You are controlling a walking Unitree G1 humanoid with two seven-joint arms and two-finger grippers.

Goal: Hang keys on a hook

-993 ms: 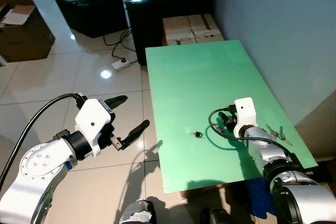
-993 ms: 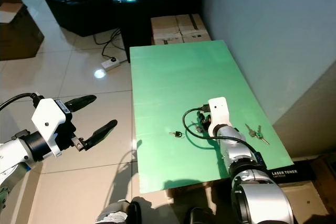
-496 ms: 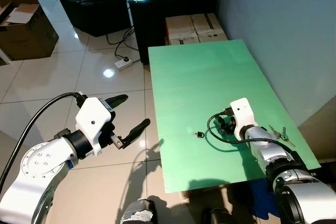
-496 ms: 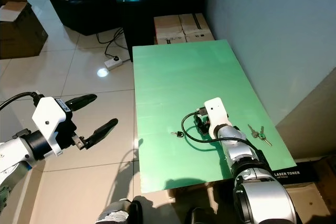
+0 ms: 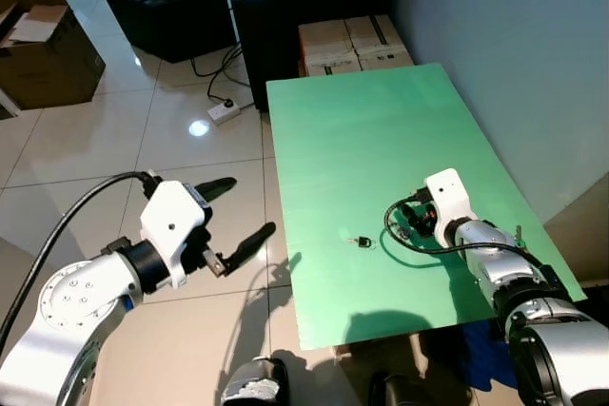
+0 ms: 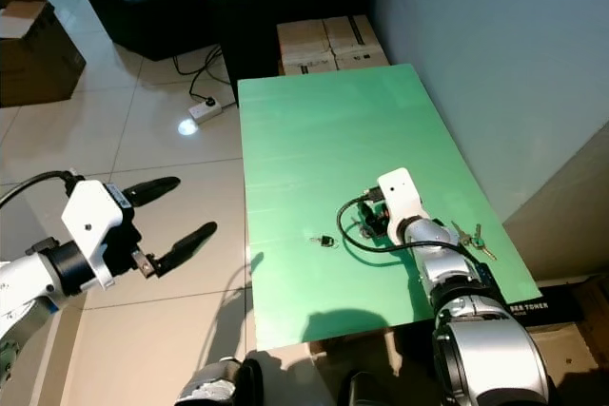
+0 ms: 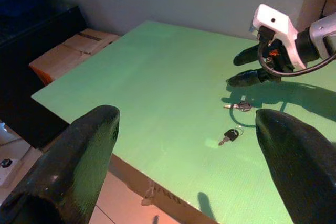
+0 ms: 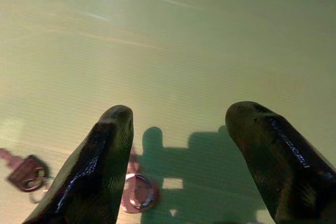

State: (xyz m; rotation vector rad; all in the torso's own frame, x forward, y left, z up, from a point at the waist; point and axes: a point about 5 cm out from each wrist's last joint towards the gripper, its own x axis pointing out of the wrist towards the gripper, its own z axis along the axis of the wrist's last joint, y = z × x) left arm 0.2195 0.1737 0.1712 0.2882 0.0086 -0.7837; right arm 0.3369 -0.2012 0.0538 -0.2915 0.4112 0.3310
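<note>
Your right gripper (image 8: 178, 166) sits low over the green table (image 5: 371, 140), fingers spread apart and holding nothing. In the right wrist view a key ring (image 8: 137, 192) lies on the tabletop just by the inner edge of one finger (image 8: 97, 166), apparently under its tip, and a dark-headed key (image 8: 23, 171) lies a little further out to that side; whether the finger touches the ring you cannot tell. From the head camera the same small black-headed key (image 5: 360, 242) lies on the table just to the left of the gripper's white wrist housing (image 5: 445, 195), near the table's front half. A second bunch of keys (image 6: 473, 238) lies near the table's right edge, beside your right forearm.

Your left gripper (image 5: 233, 221) is held out over the tiled floor (image 5: 143, 130), well apart from the table, its two black fingers wide open and empty.

Beyond the table's far end stand closed cardboard boxes (image 5: 352, 43) and a black cabinet (image 5: 285, 7); a white power strip (image 5: 226, 111) lies on the floor. A dark box (image 6: 533, 309) by the table's near right corner carries white lettering that reads partly as "TONER".
</note>
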